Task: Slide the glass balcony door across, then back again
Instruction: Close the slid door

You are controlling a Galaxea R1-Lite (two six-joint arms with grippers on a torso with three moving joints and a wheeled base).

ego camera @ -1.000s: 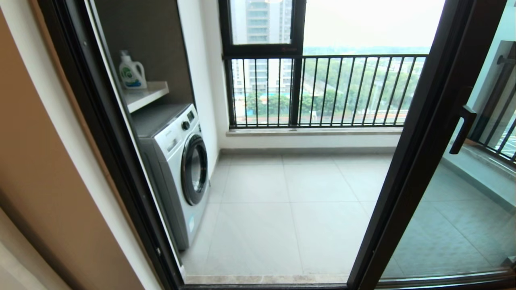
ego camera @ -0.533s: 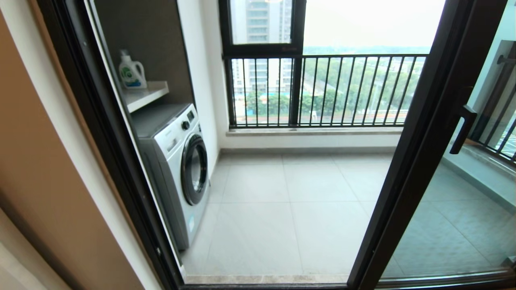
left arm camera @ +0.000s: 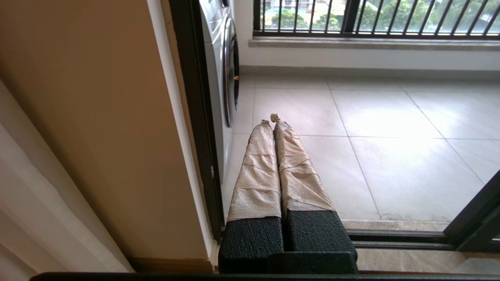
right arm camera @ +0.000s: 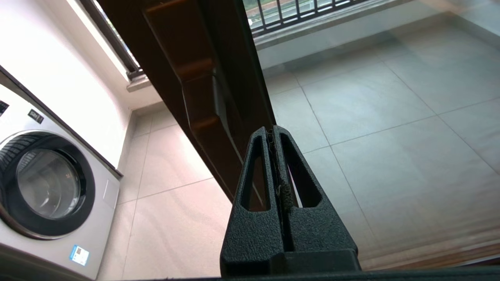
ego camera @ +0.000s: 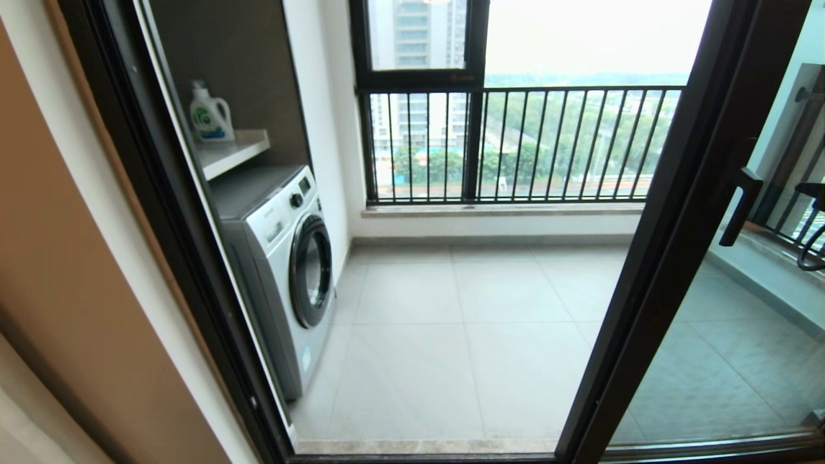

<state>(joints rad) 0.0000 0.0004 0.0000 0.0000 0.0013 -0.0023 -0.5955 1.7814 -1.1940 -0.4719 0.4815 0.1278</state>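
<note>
Left gripper [left arm camera: 272, 119] low by the door track, tape-wrapped fingers [left arm camera: 258, 171] pressed together, holding nothing, pointing out over the balcony floor [ego camera: 451, 335] beside the tan wall [left arm camera: 97, 117]. Right gripper [right arm camera: 273, 130] fingers together too, empty, tips just short of the glass balcony door [ego camera: 670, 258] frame, angled up toward the handle [ego camera: 740, 206]. The door sits at the right of the opening, slid aside, long axis vertical, its dark bar handle upright on the frame edge. Further in, washing machine [ego camera: 283, 270] at left, front label too small to read; detergent bottle [ego camera: 210, 115] on the shelf [ego camera: 235, 149] above. Railed window [ego camera: 515, 145] farthest back.
</note>
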